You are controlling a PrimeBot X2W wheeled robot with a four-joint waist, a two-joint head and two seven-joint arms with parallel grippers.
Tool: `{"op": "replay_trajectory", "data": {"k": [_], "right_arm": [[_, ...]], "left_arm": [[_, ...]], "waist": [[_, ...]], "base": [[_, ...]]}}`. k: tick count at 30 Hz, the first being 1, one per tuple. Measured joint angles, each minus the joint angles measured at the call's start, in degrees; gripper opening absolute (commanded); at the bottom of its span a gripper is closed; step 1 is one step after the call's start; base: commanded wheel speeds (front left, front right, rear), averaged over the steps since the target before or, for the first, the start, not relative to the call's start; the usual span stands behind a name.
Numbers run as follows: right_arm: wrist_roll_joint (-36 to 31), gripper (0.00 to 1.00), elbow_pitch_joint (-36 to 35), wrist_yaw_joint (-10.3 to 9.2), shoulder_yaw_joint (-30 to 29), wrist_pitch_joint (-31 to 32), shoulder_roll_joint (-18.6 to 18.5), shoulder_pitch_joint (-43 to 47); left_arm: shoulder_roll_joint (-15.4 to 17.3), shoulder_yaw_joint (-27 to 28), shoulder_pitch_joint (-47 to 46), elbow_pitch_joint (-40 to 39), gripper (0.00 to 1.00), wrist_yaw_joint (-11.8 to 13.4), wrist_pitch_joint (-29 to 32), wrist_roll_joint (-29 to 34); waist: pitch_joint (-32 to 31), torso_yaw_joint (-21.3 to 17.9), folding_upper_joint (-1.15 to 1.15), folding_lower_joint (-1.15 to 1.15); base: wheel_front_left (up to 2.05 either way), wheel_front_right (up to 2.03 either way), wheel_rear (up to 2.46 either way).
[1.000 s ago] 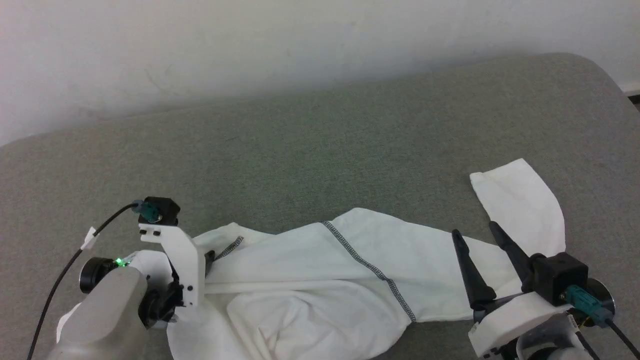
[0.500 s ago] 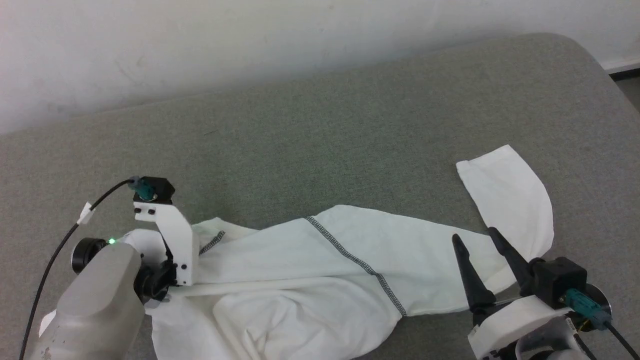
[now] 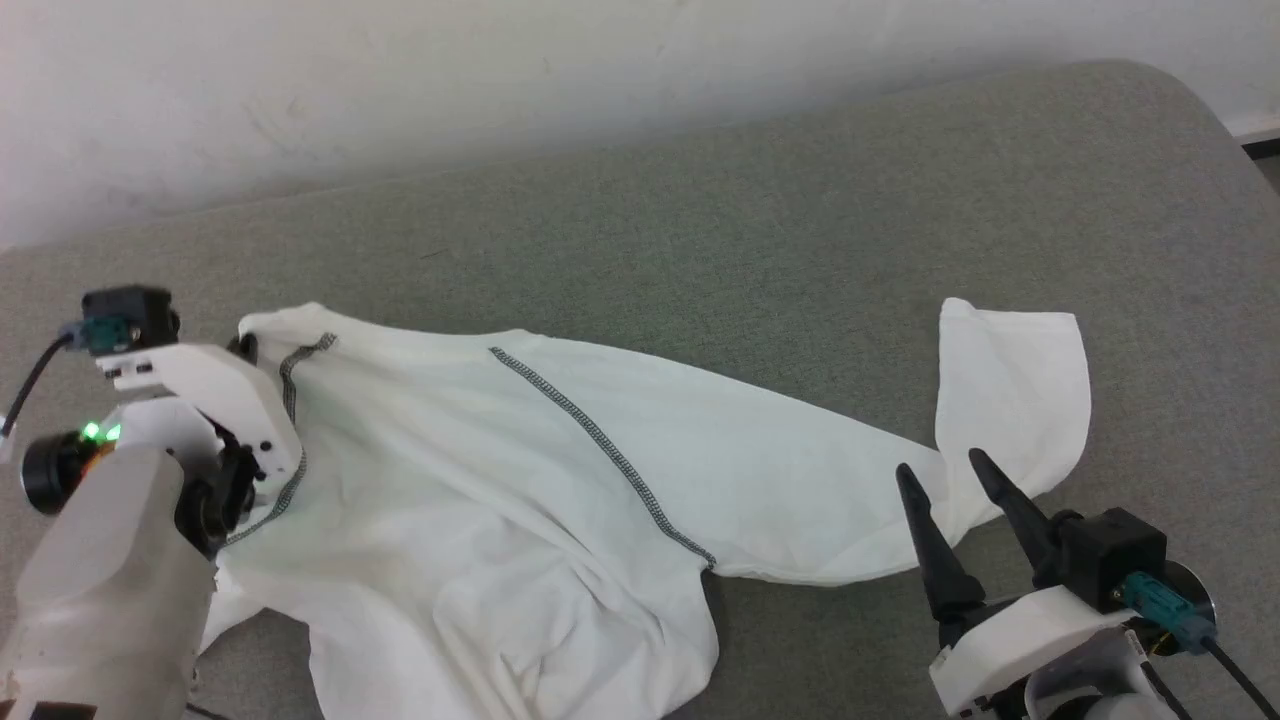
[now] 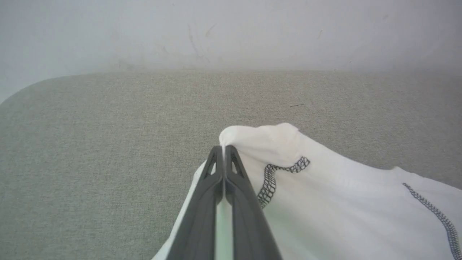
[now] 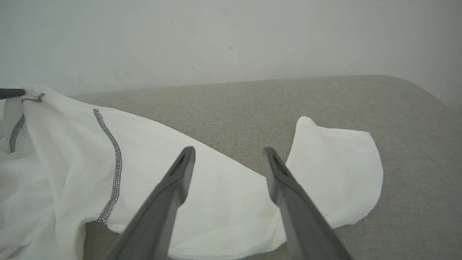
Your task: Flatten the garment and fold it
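The left pincer (image 4: 223, 148), spread a second ago, is now pressed together on an edge of the shirt (image 3: 480, 470) by the dark stitching. It has drawn that edge out to the left and away, so the bunched cloth opens into a wider sheet. Flattening looks under way, folding not begun. The right pincer (image 3: 938, 465) stays spread near the shirt's right end. The shirt lies on the grey surface (image 3: 700, 230), its long axis running left to right, with the sleeve (image 3: 1010, 390) pointing right and its cuff end bent toward the wall.

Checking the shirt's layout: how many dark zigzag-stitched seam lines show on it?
2: a long seam running diagonally across the garment, and a curved seam beside the left gripper. Folds may hide others.
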Motion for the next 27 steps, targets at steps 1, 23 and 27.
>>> {"op": "replay_trajectory", "data": {"k": [1, 23, 27], "right_arm": [[0.0, 1.0, 0.0, 0.0, 0.0, 0.0, 0.0, 0.0], [-0.2, 1.0, -0.2, 0.0, -1.4, 0.5, 0.0, 0.6], [-0.1, 1.0, 0.4, 0.0, -1.7, 0.5, 0.0, 0.6]], "left_arm": [[-0.4, 0.5, 0.4, 0.8, 0.33, -0.4, -0.4, -0.9], [-6.5, 14.2, 25.1, -29.0, 1.0, 3.6, -19.8, 8.2], [-8.9, 18.2, 33.5, -36.7, 1.0, 5.3, -19.8, 13.8]], "waist": [[0.1, 0.0, 0.0, 0.0], [-4.7, 6.7, 0.0, -0.02], [-5.7, 8.1, 0.0, -0.03]], "base": [[0.0, 0.0, 0.0], [0.0, 0.0, 0.0], [0.0, 0.0, 0.0]]}}
